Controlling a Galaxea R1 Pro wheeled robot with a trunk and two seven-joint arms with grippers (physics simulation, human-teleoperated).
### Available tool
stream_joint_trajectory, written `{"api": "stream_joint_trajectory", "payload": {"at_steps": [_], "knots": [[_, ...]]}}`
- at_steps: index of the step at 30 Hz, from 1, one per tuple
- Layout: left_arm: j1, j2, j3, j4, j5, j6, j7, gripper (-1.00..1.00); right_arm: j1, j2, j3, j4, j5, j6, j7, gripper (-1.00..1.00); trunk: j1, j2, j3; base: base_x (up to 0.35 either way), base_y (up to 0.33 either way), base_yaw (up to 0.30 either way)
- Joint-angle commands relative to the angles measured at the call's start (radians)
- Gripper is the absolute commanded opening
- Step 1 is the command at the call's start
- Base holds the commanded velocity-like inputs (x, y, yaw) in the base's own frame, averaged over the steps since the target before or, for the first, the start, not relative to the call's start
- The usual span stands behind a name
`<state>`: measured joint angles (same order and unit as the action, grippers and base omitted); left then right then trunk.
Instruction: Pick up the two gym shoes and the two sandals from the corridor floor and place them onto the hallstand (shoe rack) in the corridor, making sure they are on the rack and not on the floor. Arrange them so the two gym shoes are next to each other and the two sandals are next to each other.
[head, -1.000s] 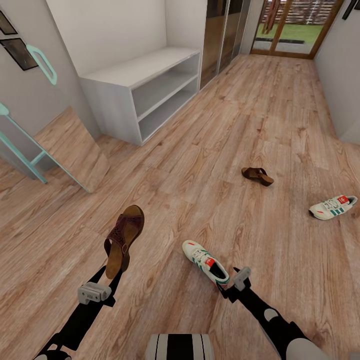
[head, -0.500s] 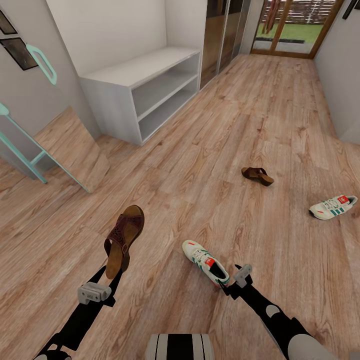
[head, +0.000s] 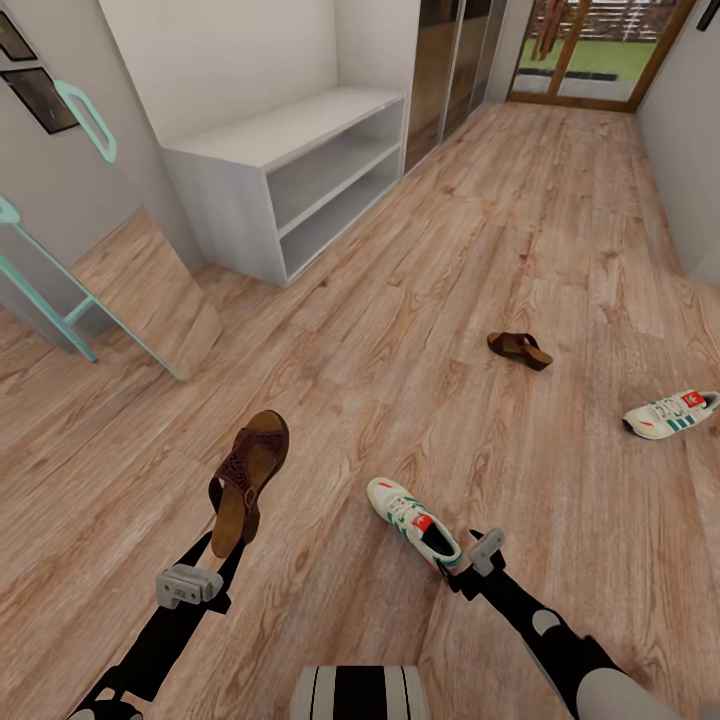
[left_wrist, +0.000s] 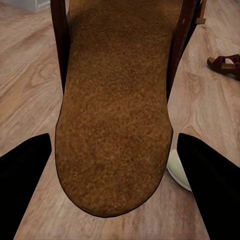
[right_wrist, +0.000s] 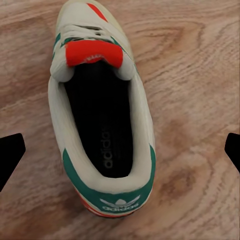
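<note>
Sandal in left gripper: the near sandal (head: 247, 482) is held up at its heel by the left gripper (head: 222, 556), toe pointing toward the hallstand (head: 290, 175); in the left wrist view its tan footbed (left_wrist: 115, 115) runs between the two dark fingers (left_wrist: 22, 180).
Left jaws: they stand at either side of the sandal's heel, closed on it.
Near gym shoe: the near gym shoe (head: 412, 522) lies on the floor (head: 420, 300), to the right of the held sandal and far from the hallstand, heel toward the robot.
Right gripper: the right gripper (head: 458, 566) is just at that shoe's heel; in the right wrist view the shoe (right_wrist: 100, 115) lies between the fingertips (right_wrist: 10, 155), which stand wide of it at both edges.
Right jaws: open, apart from the shoe.
Second sandal: the second sandal (head: 518, 349) lies on the floor farther off, well right of the hallstand.
Second gym shoe: the second gym shoe (head: 672, 414) lies on the floor right of that sandal, farthest from the hallstand.
Hallstand: against the wall on the left, top and two shelves bare.
</note>
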<state>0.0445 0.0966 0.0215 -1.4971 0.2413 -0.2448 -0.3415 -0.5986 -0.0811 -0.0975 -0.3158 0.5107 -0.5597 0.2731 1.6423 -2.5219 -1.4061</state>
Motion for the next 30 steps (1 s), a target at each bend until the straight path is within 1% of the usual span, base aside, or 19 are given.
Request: {"api": "stream_joint_trajectory", "payload": {"at_steps": [1,3,4,7,10,17,30], "knots": [[0.0,0.0,0.0,0.0,0.0,0.0,-0.001,-1.0,0.0,0.001,0.006,0.0,0.0,0.0,0.0,1.0,0.0,0.0,0.0,0.0,0.0,0.009],[0.0,0.0,0.0,0.0,0.0,0.0,-0.001,-1.0,0.001,0.002,0.022,0.001,0.0,0.0,0.0,1.0,0.0,0.0,0.0,0.0,0.0,0.006],[0.0,0.0,0.0,0.0,0.0,0.0,-0.001,-1.0,0.001,0.002,0.022,0.001,0.0,0.0,0.0,1.0,0.0,0.0,-0.001,0.0,0.0,0.006],[0.0,0.0,0.0,0.0,0.0,0.0,-0.001,-1.0,0.001,0.004,0.047,0.001,-0.001,0.0,-0.001,1.0,0.0,0.0,-0.001,0.0,0.0,0.004],[0.0,0.0,0.0,0.0,0.0,0.0,-0.001,-1.0,0.002,0.004,0.057,0.001,-0.001,0.0,-0.002,1.0,0.0,0.0,-0.001,0.0,0.0,0.002],[0.0,0.0,0.0,0.0,0.0,0.0,-0.001,-1.0,0.001,0.002,0.071,0.001,-0.002,0.001,-0.003,1.0,0.0,0.0,-0.001,0.0,0.0,0.001],[0.0,0.0,0.0,0.0,0.0,0.001,-0.001,-1.0,0.001,0.0,0.074,0.001,-0.003,0.001,-0.005,1.0,0.0,0.0,-0.004,0.0,0.0,0.014]]}}
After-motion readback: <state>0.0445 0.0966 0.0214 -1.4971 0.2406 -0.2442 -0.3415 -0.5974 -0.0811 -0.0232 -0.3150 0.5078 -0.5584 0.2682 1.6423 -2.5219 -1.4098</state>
